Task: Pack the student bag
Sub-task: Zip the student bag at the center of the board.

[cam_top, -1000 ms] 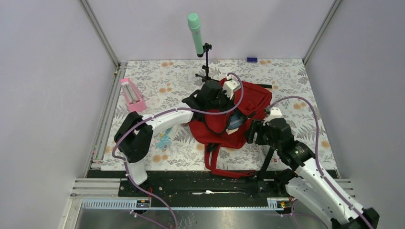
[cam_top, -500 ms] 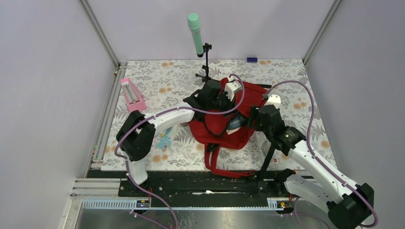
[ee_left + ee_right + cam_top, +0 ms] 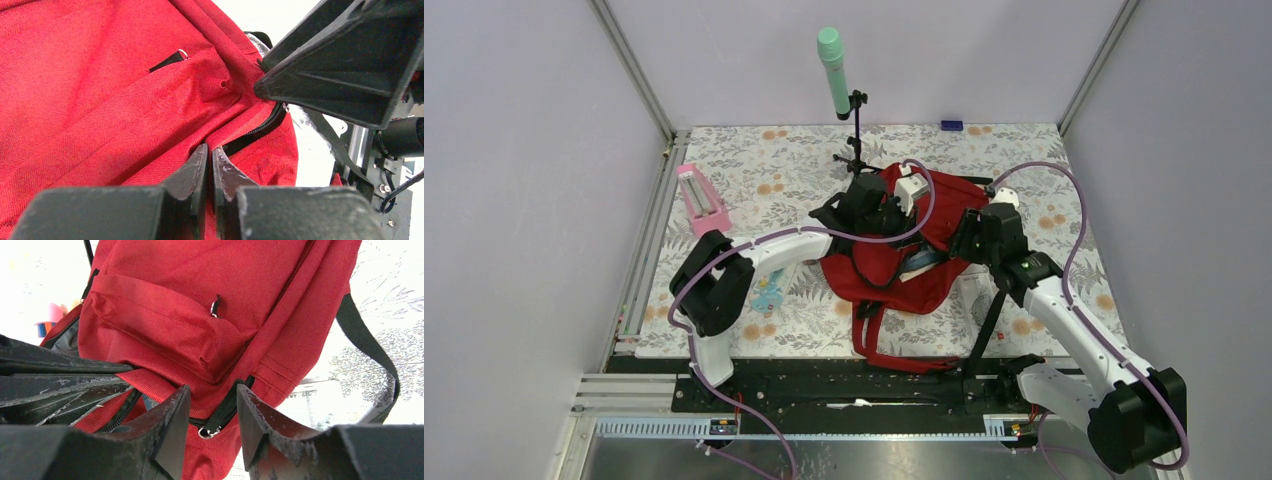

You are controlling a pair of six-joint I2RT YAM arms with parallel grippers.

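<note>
right gripper [image 3: 212, 390] has moved farther back along the right side of the student bag [image 3: 954, 205], which sits slumped mid-table on the floral cloth [image 3: 754, 170]. its fingers are apart, with a black webbing loop [image 3: 222, 412] lined up between them. left gripper [image 3: 210, 150] is pinched tight on a fabric fold by the zipper [image 3: 260, 125]. bag looks soft and floppy, so imo grab seams or webbing, not the flat panels.

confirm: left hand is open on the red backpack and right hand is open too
Not quite. The left hand is shut, pinching a fold of the red backpack, as the left wrist view shows. The right hand is indeed open.
</note>
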